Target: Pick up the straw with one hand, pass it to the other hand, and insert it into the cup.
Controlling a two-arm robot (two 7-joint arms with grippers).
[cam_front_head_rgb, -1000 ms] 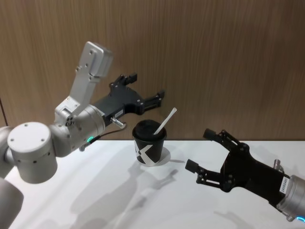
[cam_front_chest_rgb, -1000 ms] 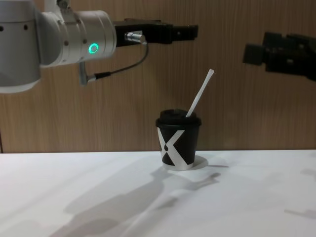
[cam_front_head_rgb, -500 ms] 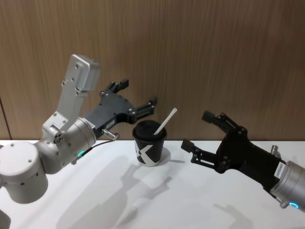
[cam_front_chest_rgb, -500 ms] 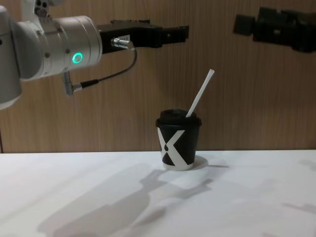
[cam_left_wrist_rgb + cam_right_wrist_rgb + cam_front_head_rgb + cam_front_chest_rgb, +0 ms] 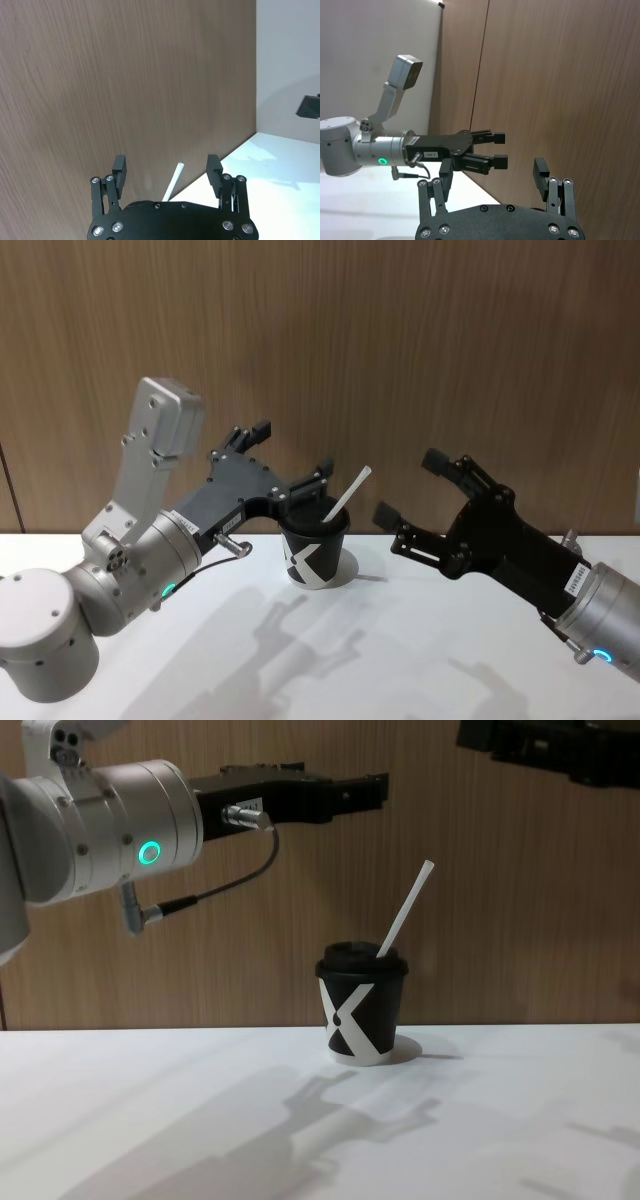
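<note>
The cup (image 5: pixel 315 548) (image 5: pixel 362 1012), black with a white X and a black lid, stands upright on the white table. The straw (image 5: pixel 348 494) (image 5: pixel 404 912) stands in its lid and leans to the right. My left gripper (image 5: pixel 292 450) (image 5: pixel 372 790) hovers open and empty above and just left of the cup; in the left wrist view its fingers (image 5: pixel 119 166) frame the straw's tip (image 5: pixel 174 179). To the right of the cup and higher up, my right gripper (image 5: pixel 408 485) (image 5: pixel 476 734) (image 5: pixel 493 173) is open and empty.
A wood-panelled wall (image 5: pixel 450 360) rises straight behind the cup at the table's far edge. The white table (image 5: pixel 400 660) stretches toward me in front of the cup. The left arm's black cable (image 5: pixel 240 880) loops below its wrist.
The left arm has drawn back, its open gripper staying over the cup's left side. The right gripper has risen and shifted left toward the cup. Cup and straw are unmoved.
</note>
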